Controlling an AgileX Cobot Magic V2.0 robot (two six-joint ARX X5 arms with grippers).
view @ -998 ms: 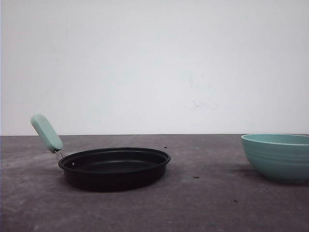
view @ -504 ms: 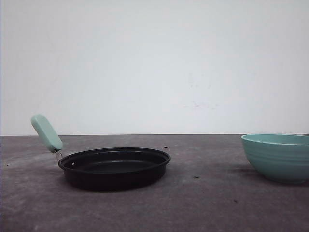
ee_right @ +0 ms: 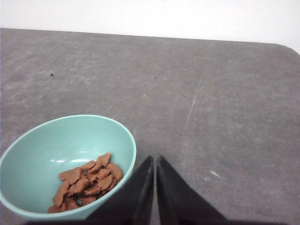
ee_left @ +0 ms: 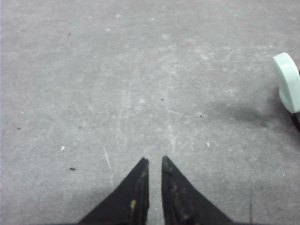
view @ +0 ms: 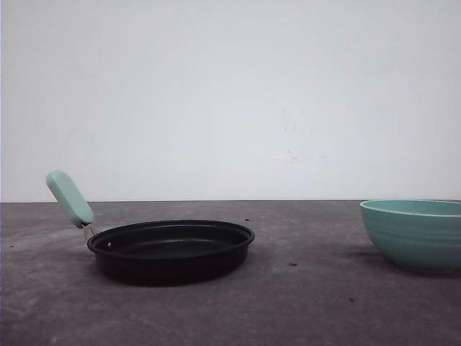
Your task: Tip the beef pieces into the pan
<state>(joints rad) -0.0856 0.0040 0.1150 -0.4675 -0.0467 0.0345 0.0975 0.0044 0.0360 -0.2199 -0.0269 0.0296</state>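
Beef pieces lie in the teal bowl, at 3 o'clock from the pan; left end effector and right end effector are both narrow, empty.

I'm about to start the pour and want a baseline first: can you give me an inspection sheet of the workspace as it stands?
Surface: grey scuffed tabletop, with small dark specks.
Job's things: round shallow black frying pan with mint-green handle, upright, nothing visible in it from the low front view; reddish-brown beef pieces lie in the ribbed teal-green bowl, to the pan's right, apart from it.
Clutter: nothing seen.
Grippers: left gripper and right gripper both have fingers nearly together, holding nothing; the right is beside the bowl's rim.
Cables: nothing seen.
Surroundings: plain white wall behind the table.
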